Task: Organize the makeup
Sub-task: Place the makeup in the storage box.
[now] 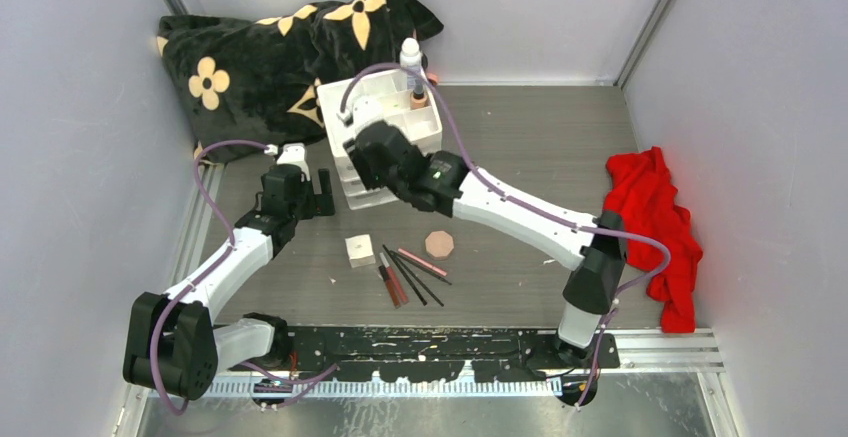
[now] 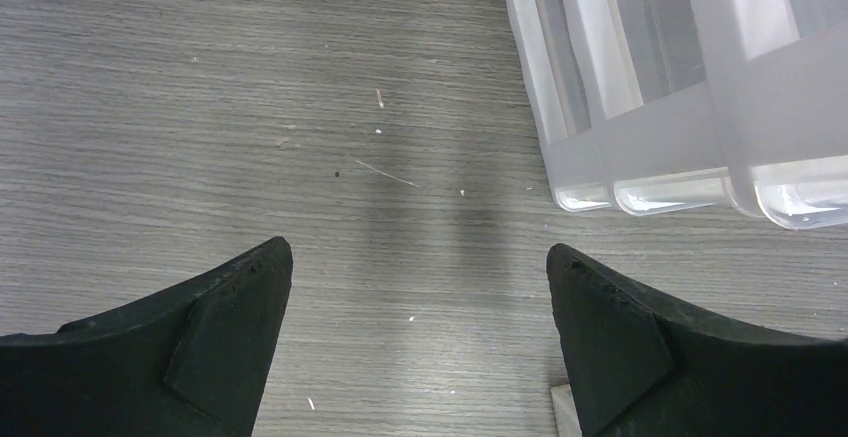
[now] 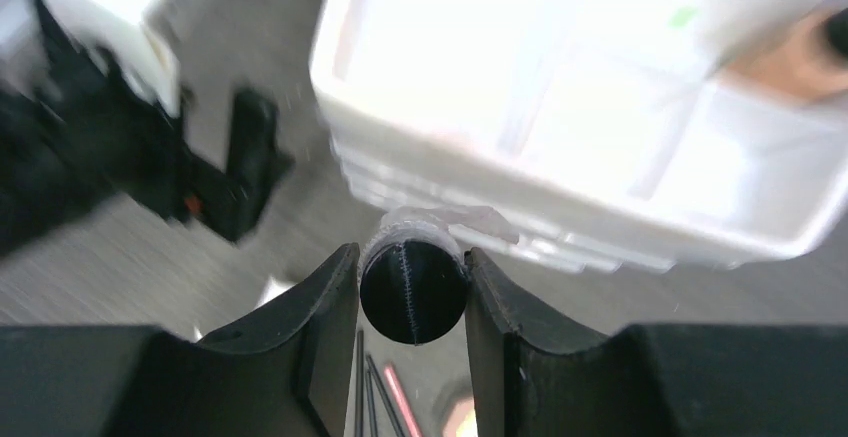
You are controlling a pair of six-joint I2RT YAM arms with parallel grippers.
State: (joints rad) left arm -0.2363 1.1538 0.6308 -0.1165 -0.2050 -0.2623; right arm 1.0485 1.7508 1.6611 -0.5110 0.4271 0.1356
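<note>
My right gripper [image 1: 368,153] hovers at the front of the white drawer unit [image 1: 388,97]. In the right wrist view it [image 3: 413,292] is shut on a round black-ended tube [image 3: 413,294] with a clear body. A white bottle [image 1: 409,55] and a tan bottle [image 1: 419,95] stand in the unit's top tray. On the table lie a white square box [image 1: 360,250], a pink octagonal compact [image 1: 439,244], red tubes [image 1: 391,283] and thin black pencils [image 1: 416,278]. My left gripper [image 1: 322,193] is open and empty, low over bare table left of the unit [image 2: 680,87].
A black cushion with tan flowers [image 1: 270,47] lies at the back left, touching the drawer unit. A red cloth [image 1: 655,222] lies at the right wall. Grey walls close in the left, back and right sides.
</note>
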